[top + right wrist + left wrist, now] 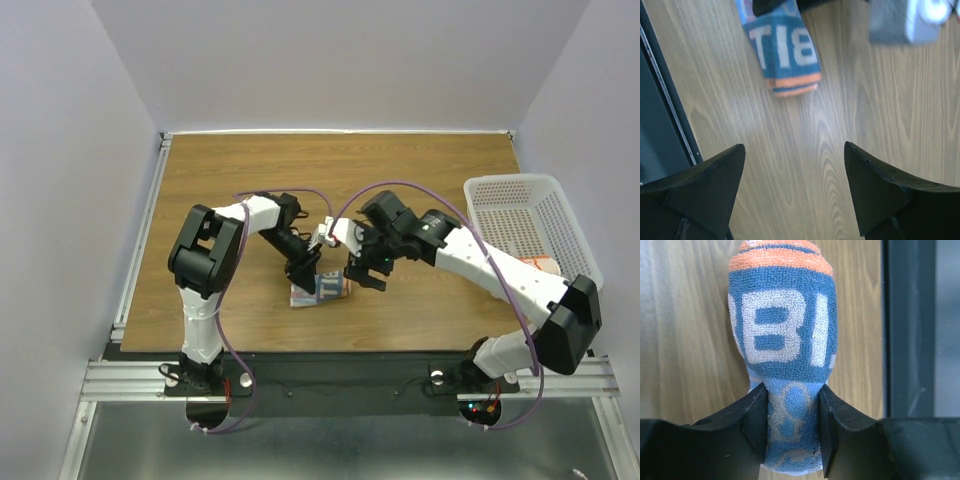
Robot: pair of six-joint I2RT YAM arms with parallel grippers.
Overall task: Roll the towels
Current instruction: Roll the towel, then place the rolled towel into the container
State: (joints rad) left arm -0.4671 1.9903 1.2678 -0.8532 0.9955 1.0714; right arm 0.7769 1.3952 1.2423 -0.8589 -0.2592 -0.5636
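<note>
A rolled towel (320, 290) with white lettering and an orange band lies on the wooden table near its front edge. My left gripper (303, 272) is shut on one end of it. In the left wrist view both fingers squeeze the roll (780, 335) at the gripper (791, 396), and the orange-banded end points away. My right gripper (365, 275) hangs open just right of the roll. In the right wrist view its fingers stand wide apart (795, 146) over bare wood, with the towel (787, 55) ahead of them. A white and orange bundle (538, 263) sits in the basket's near end.
A white perforated basket (520, 200) stands at the right side of the table. The table's black front rail (910, 325) runs close beside the roll and also shows in the right wrist view (660, 100).
</note>
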